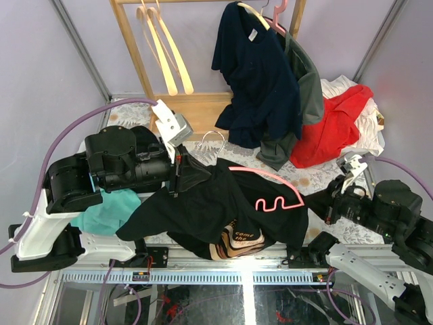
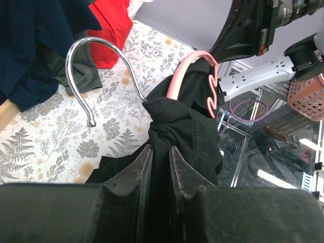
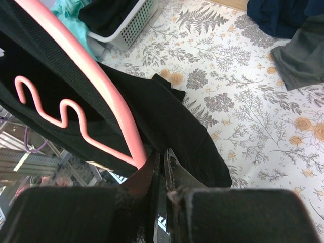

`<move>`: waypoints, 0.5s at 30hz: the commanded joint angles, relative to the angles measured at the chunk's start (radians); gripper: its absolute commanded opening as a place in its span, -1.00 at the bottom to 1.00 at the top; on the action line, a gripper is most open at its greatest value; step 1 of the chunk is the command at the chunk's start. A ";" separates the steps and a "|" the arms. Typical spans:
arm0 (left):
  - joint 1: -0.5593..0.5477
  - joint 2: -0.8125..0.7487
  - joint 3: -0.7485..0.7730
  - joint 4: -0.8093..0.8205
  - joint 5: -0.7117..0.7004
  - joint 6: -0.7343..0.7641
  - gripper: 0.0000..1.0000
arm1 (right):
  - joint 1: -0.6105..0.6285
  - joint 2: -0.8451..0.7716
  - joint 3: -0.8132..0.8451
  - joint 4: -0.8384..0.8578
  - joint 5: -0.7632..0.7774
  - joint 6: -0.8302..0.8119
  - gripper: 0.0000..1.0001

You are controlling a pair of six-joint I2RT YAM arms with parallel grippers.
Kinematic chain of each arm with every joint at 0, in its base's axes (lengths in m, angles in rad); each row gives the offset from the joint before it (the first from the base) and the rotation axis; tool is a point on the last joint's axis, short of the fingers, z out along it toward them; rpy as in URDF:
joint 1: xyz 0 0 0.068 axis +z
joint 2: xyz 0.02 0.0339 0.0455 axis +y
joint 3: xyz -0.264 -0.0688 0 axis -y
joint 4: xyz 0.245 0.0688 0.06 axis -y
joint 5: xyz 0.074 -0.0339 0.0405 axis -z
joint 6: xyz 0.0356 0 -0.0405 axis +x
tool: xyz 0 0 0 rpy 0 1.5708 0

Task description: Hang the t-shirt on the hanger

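The black t-shirt [image 1: 203, 203] is held up bunched over the table's near edge, its tan print [image 1: 237, 242] hanging at the front. The pink hanger [image 1: 274, 176] is partly inside it with the wavy bar to the right and the metal hook [image 1: 213, 139] at the far side. My left gripper [image 1: 181, 172] is shut on the bunched collar [image 2: 172, 121] right beside the hook [image 2: 96, 39]; its jaws [image 2: 159, 146] pinch black cloth. My right gripper [image 1: 318, 202] [image 3: 163, 152] is shut at the hanger's right end [image 3: 126, 114], pinching the shirt's edge [image 3: 172, 116].
A wooden rack at the back holds cream hangers [image 1: 162, 47] and a navy t-shirt [image 1: 254, 74] over a grey garment [image 1: 308, 88]. A red garment [image 1: 331, 128] lies back right. A teal cloth [image 1: 108, 210] and a white basket [image 3: 126, 25] sit at the left.
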State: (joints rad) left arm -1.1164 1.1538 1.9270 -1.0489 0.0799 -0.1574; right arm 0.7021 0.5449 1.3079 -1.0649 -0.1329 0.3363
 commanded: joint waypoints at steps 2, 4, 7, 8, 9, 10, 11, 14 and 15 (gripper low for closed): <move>0.013 -0.076 0.037 0.129 -0.175 0.041 -1.00 | 0.020 -0.017 0.067 -0.245 0.147 -0.005 -1.00; 0.012 -0.076 0.045 0.122 -0.189 0.048 -1.00 | 0.035 -0.019 0.089 -0.264 0.181 0.012 -1.00; 0.013 -0.082 0.045 0.115 -0.192 0.054 -1.00 | 0.080 -0.019 0.124 -0.289 0.251 0.055 -1.00; 0.012 -0.084 0.043 0.114 -0.189 0.056 -1.00 | 0.098 -0.020 0.136 -0.297 0.288 0.073 -1.00; 0.013 -0.086 0.041 0.113 -0.184 0.057 -1.00 | 0.121 -0.021 0.147 -0.305 0.336 0.094 -1.00; 0.013 -0.086 0.036 0.113 -0.179 0.059 -1.00 | 0.144 -0.021 0.163 -0.310 0.379 0.119 -1.00; 0.012 -0.088 0.031 0.113 -0.179 0.060 -1.00 | 0.168 -0.022 0.181 -0.314 0.427 0.145 -1.00; 0.013 -0.093 0.007 0.122 -0.180 0.071 -1.00 | 0.246 -0.026 0.239 -0.300 0.551 0.217 -1.00; 0.013 -0.096 -0.003 0.126 -0.181 0.076 -1.00 | 0.269 -0.031 0.255 -0.280 0.580 0.232 -1.00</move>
State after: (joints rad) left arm -1.1187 1.1419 1.9194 -1.0199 0.0254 -0.1337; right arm 0.9024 0.5453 1.4841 -1.1637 0.1246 0.4953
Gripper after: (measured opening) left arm 0.127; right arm 0.065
